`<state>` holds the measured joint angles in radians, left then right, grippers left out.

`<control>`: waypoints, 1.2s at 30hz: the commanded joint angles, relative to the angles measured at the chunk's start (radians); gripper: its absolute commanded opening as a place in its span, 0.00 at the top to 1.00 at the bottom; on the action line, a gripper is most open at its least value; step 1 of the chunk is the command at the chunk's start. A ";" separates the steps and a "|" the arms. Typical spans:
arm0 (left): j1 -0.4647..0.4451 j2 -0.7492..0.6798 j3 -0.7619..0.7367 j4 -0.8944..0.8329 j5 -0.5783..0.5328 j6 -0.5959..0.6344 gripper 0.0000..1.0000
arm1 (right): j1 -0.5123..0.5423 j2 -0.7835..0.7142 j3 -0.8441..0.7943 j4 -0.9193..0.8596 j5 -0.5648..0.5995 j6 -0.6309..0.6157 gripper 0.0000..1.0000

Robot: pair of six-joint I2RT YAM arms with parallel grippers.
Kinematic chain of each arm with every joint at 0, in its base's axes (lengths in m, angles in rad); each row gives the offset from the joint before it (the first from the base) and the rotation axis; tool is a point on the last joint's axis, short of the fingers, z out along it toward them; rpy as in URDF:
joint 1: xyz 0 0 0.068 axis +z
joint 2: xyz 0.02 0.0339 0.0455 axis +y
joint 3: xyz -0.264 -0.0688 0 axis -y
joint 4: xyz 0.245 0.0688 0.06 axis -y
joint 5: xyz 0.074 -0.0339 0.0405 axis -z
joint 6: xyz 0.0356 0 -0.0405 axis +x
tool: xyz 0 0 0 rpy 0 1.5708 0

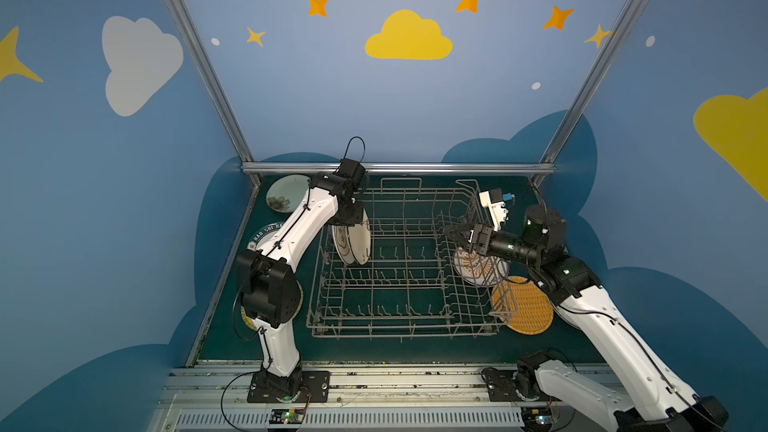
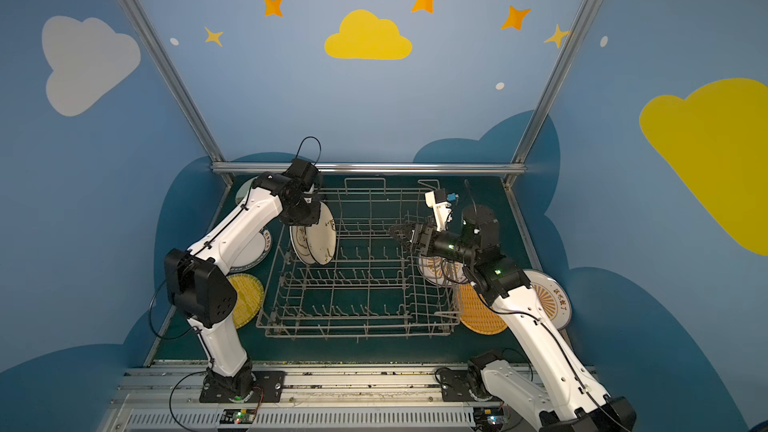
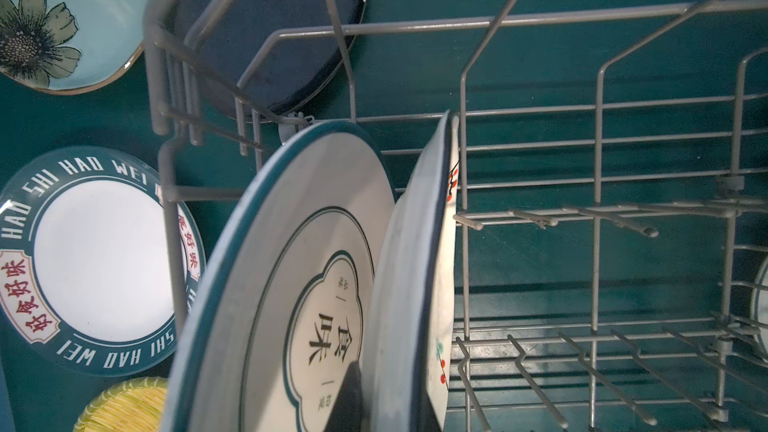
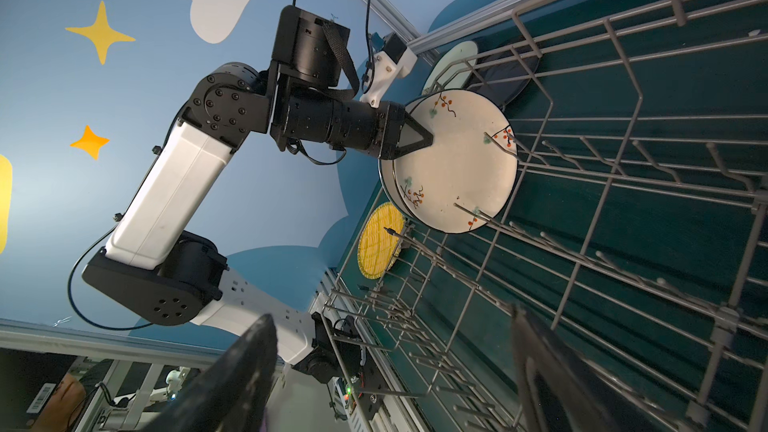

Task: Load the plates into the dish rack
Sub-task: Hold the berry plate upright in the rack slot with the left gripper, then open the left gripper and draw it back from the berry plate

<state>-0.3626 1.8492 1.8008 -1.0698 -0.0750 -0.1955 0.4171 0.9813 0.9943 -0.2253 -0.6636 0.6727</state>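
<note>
L gripper (image 4: 422, 139) tight on berry plate (image 4: 453, 168) rim, rear side hidden; R gripper (image 1: 449, 233) wide, empty.

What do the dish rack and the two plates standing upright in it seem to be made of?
Dish rack: steel wire, likely, under a matte grey coating; thin bent rods. Teal-rimmed plate and berry-sprig plate: probably glazed ceramic, perhaps melamine; smooth glossy faces with printed decoration.
</note>
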 commanded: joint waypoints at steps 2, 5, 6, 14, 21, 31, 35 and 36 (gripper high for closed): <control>-0.007 -0.033 0.043 0.011 0.020 0.002 0.84 | 0.006 -0.024 -0.003 -0.002 -0.005 -0.012 0.14; -0.007 -0.032 0.068 -0.002 -0.003 0.005 0.82 | 0.006 -0.026 0.006 -0.012 0.000 -0.016 0.14; -0.008 -0.032 0.079 -0.009 -0.014 0.003 0.81 | 0.005 -0.026 0.009 -0.014 0.000 -0.016 0.14; -0.006 -0.032 0.117 -0.023 -0.076 -0.005 0.70 | 0.005 -0.029 0.018 -0.022 0.002 -0.013 0.14; -0.005 -0.053 0.220 -0.069 -0.033 -0.033 0.64 | 0.005 -0.023 0.051 -0.058 0.011 -0.038 0.14; 0.002 -0.386 0.036 0.189 0.276 -0.103 0.42 | -0.016 -0.035 0.119 -0.182 0.126 -0.123 0.14; 0.020 -0.544 -0.148 0.341 0.471 -0.114 0.11 | -0.046 -0.035 0.124 -0.189 0.130 -0.125 0.14; 0.028 -0.584 -0.198 0.381 0.506 -0.121 0.03 | -0.057 -0.035 0.127 -0.190 0.131 -0.127 0.14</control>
<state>-0.3515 1.3125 1.7050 -0.8272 0.2562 -0.2981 0.3813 0.9588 1.0836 -0.3847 -0.5568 0.5709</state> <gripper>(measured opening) 0.912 0.858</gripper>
